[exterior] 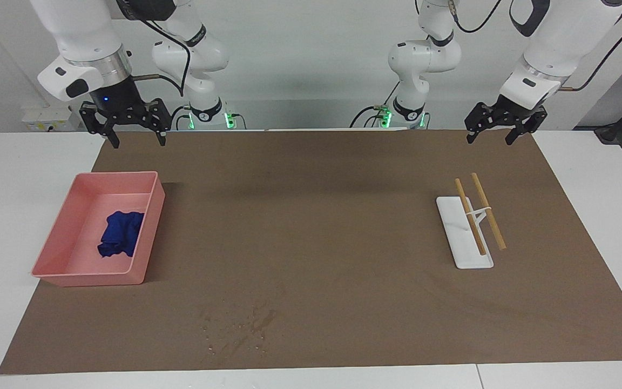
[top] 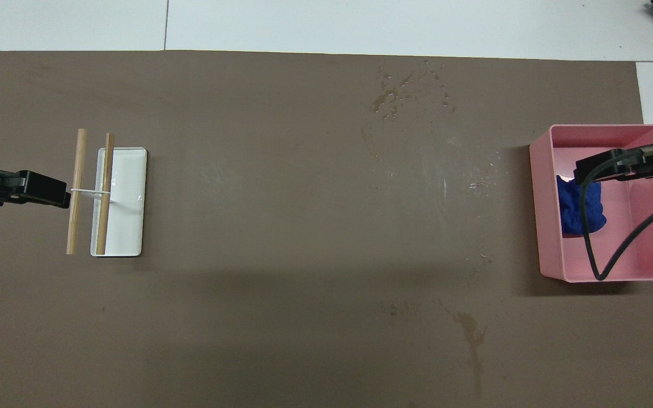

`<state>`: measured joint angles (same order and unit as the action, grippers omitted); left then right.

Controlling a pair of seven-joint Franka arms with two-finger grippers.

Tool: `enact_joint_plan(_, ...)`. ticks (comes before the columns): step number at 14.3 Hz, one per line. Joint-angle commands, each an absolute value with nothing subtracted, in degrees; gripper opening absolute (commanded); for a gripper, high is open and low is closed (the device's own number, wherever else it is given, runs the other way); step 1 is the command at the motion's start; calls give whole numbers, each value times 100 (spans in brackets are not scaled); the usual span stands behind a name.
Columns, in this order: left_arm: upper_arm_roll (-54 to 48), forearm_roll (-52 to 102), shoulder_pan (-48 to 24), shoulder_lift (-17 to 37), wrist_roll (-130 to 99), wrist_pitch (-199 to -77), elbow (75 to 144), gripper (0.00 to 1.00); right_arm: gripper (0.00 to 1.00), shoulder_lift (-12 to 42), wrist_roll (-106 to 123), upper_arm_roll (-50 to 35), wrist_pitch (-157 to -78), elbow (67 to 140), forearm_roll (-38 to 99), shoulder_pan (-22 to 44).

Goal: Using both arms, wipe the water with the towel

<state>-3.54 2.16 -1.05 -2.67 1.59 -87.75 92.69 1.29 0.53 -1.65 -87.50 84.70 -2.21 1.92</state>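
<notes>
My two grippers hang in the air over the two ends of the brown mat (exterior: 322, 227), and neither one holds anything. My right gripper (exterior: 135, 140) hovers over the pink tray at my right arm's end of the table, its two fingers spread apart and pointing down. My left gripper (exterior: 492, 136) hovers high by the white rack at my left arm's end, its fingers likewise spread and empty.

Beneath my right gripper sits the pink tray (exterior: 151, 227), resting flat on the mat. The blue towel (exterior: 121, 233) lies crumpled inside it, bunched against the wall that faces the middle of the table.

At my left arm's end of the mat, about as far from me as the tray, stands the white rack (exterior: 465, 259). Its flat white base carries two wooden rods (exterior: 488, 210) that lie side by side, raised on a thin white support.

Farthest from me, close to the mat's far edge and somewhat toward my right arm's end, is the water (exterior: 238, 327): a scatter of small shining drops with a few thin dark streaks. It lies well apart from the tray and the towel.
</notes>
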Motion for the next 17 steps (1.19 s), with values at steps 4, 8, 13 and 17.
enact_joint_plan(4,-360,176,-79,-299,229,-8736,9290,100,100,158,-26,-193,-8648,8385,-167,149)
enact_joint_plan(8,-360,176,-79,-299,229,-8736,9290,100,100,176,-18,-202,-8657,8394,-176,105)
enact_joint_plan(13,-360,176,-79,-299,229,-8736,9290,100,100,176,-35,-202,-8701,8402,-132,97)
enact_joint_plan(17,-360,176,-79,-299,229,-8736,9290,100,100,176,-26,-202,-8684,8402,123,97)
